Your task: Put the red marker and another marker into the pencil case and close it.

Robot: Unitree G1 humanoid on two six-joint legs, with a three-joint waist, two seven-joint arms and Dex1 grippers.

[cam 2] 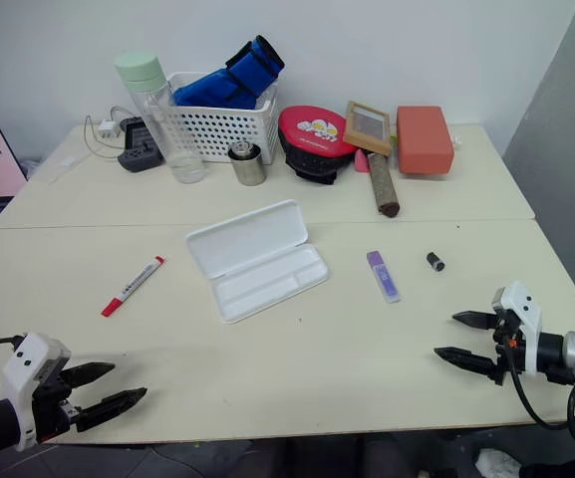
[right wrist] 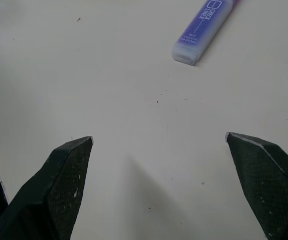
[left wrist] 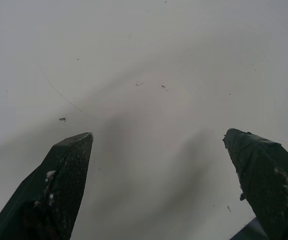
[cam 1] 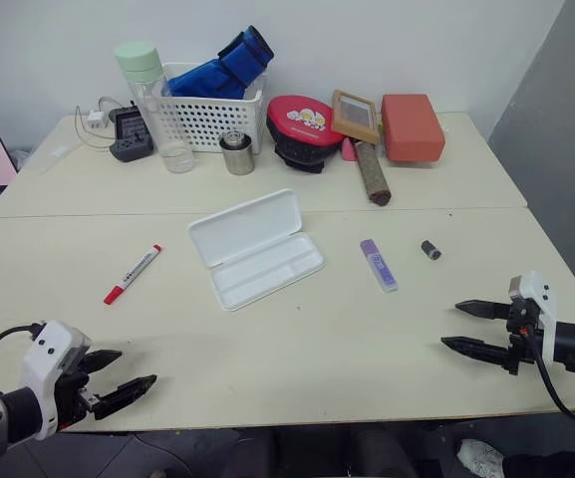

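White pencil case (cam 1: 257,248) lies open at table centre, red marker (cam 1: 133,273) at its nine o'clock, purple marker (cam 1: 378,264) at three; left gripper (cam 1: 118,379) and right gripper (cam 1: 472,327) hover spread, empty. Either slim pen could roll from a careless pinch.

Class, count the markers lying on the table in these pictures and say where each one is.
2. The red marker lies left of the open pencil case; the purple marker lies right of it. Others might be hidden in the basket.

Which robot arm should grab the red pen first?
Probably the left: the red marker lies on the left end effector's side, left of the pencil case. Its fingers are open and empty.
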